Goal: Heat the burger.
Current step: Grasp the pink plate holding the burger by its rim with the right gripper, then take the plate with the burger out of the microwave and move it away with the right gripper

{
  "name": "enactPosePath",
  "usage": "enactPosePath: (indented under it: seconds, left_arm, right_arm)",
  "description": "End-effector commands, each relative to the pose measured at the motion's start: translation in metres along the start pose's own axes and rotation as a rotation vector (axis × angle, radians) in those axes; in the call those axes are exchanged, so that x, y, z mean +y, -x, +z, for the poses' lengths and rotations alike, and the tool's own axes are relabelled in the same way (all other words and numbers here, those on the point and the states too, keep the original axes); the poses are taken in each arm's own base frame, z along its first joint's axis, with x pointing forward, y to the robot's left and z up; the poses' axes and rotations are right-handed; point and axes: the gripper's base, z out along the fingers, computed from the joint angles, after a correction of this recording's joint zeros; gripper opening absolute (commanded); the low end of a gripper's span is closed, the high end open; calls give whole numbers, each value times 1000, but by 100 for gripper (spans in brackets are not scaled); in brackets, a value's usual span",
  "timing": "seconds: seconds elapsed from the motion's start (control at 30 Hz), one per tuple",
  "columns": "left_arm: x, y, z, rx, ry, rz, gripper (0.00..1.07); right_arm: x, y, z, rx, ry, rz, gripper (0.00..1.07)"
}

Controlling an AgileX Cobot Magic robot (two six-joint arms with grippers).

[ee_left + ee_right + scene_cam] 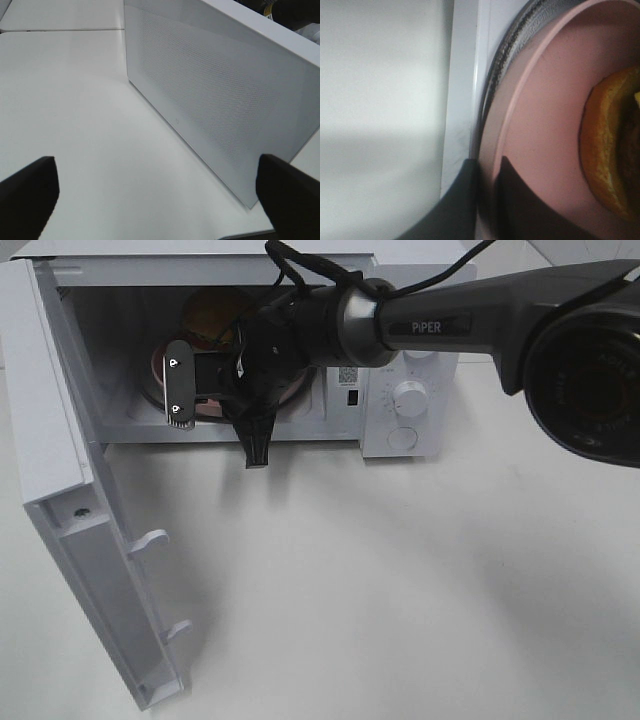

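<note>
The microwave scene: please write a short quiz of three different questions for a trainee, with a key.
1. True or false: the microwave door is open.
2. The right end effector is shut on: A) the door, B) the rim of the pink plate, C) the dial.
3. Fill the gap: the burger lies on the ____.

Key: 1 true. 2 B; the plate sits inside the microwave. 3 pink plate.
</note>
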Motion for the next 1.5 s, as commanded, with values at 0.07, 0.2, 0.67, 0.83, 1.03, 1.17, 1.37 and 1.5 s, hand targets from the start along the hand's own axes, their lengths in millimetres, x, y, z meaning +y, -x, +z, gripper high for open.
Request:
enactPosePath:
  seconds: [0.07,0.2,0.67,0.83,1.03,1.17,1.37,1.5]
  left_arm:
    - [0,-1,0,-4,-2,-6,100]
    - [0,-1,0,-4,-2,-6,100]
    - [0,-1,0,-4,-2,-6,100]
    - [0,-1,0,-4,-2,-6,100]
    - [0,-1,0,-4,-2,-6,100]
    - [0,-1,0,-4,-2,-6,100]
    - [0,-1,0,-4,-2,-6,100]
    - [0,-1,0,-4,-2,-6,100]
  right_arm:
    - [1,-1,-3,19,27,-9,0]
    - [0,-2,-7,25,35,-33,0]
    - [5,6,-19,39,111,-142,0]
    - [9,7,-34,-8,75,-218,0]
    - [14,3,-51,-30,41,-256,0]
    - [20,0,-63,-49,7,-281,0]
    - [26,-3,-73,-69,-22,-290,0]
    - [35,-7,-84,-83,-37,-296,0]
